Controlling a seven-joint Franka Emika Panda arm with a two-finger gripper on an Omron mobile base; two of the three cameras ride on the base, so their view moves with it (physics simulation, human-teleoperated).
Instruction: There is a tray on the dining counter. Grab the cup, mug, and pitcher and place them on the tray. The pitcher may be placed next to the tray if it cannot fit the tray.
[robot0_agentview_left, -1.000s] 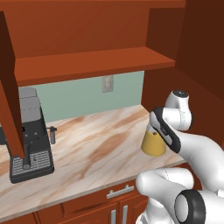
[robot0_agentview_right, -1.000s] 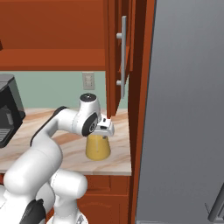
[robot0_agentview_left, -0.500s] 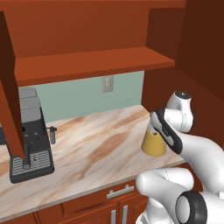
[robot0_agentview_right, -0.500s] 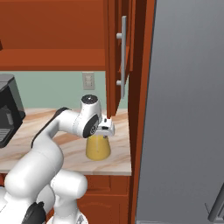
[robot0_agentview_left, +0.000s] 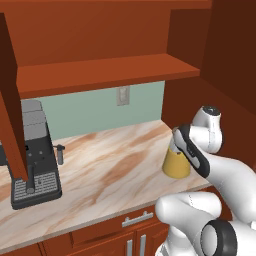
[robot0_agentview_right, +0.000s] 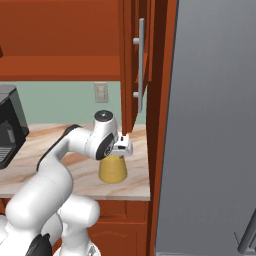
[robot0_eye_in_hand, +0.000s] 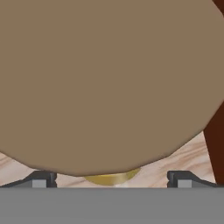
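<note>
The pitcher (robot0_agentview_left: 176, 165) stands upright on the marbled counter (robot0_agentview_left: 110, 170) near its right end, glass with orange liquid. In the right base view the pitcher (robot0_agentview_right: 113, 169) sits close to the counter's right edge. My gripper (robot0_agentview_right: 122, 147) hangs directly over its top, fingers pointing down and open. In the hand view the round tan lid (robot0_eye_in_hand: 109, 78) is very close, with the gripper (robot0_eye_in_hand: 111, 179) spread wide and a fingertip (robot0_eye_in_hand: 43, 179) low on each side, part of the pitcher showing between them. The tray, cup, mug and dining counter are out of view.
A black and grey coffee machine (robot0_agentview_left: 32, 160) stands at the counter's left. A wooden shelf (robot0_agentview_left: 110, 70) runs overhead, and a cabinet wall (robot0_agentview_left: 185, 95) rises just behind the pitcher. An open cabinet door (robot0_agentview_right: 137, 60) and a grey fridge (robot0_agentview_right: 210, 125) close off the right.
The arm has edged very slightly to the right over the pitcher. The pitcher has shifted very slightly to the right and the jaws stay open.
</note>
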